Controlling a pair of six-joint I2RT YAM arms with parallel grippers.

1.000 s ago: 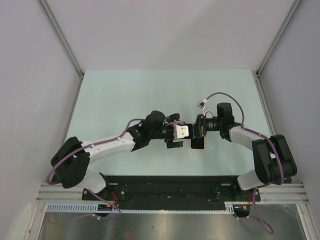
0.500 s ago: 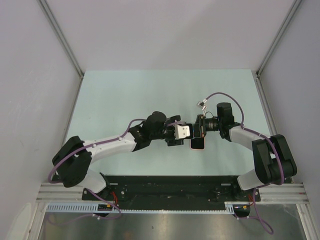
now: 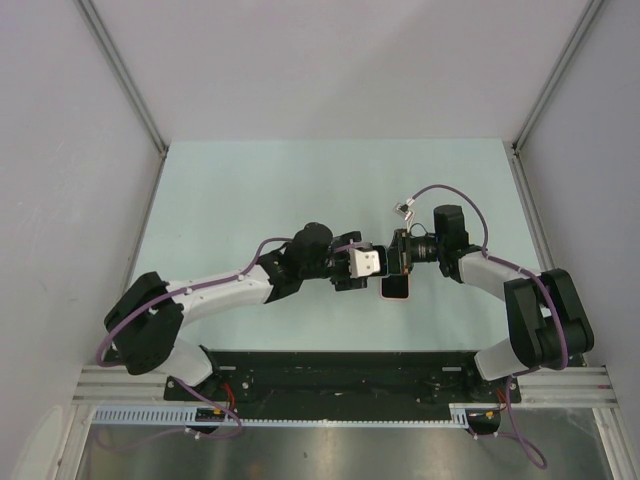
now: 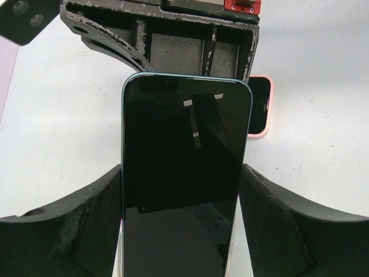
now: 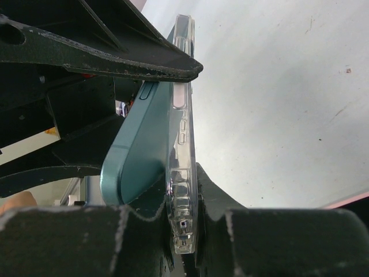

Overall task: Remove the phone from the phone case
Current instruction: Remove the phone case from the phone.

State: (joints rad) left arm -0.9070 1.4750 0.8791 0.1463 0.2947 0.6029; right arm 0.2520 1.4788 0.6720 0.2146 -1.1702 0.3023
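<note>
The teal phone (image 4: 184,133), with glossy black screen, leans away from the transparent case (image 5: 182,144); the left hand (image 4: 180,184) grips its long edges, the right hand (image 5: 183,231) pinches the case

Mid-table (image 3: 250,190), between 2 arms: phone (image 4: 184,167) and phone case (image 5: 181,144), both up off the surface.

From the left, left gripper (image 3: 372,262), with 1 finger against each long edge of the phone, screen toward its wrist camera. From the right, right gripper (image 3: 400,253), pinched on 1 end of the phone case. Phone alongside the case, tilted: end nearer the right wrist camera apart from it, far end close against it. On the table just toward the arm bases from both grippers, 1 flat rimmed object (image 3: 397,288), touching neither.
</note>
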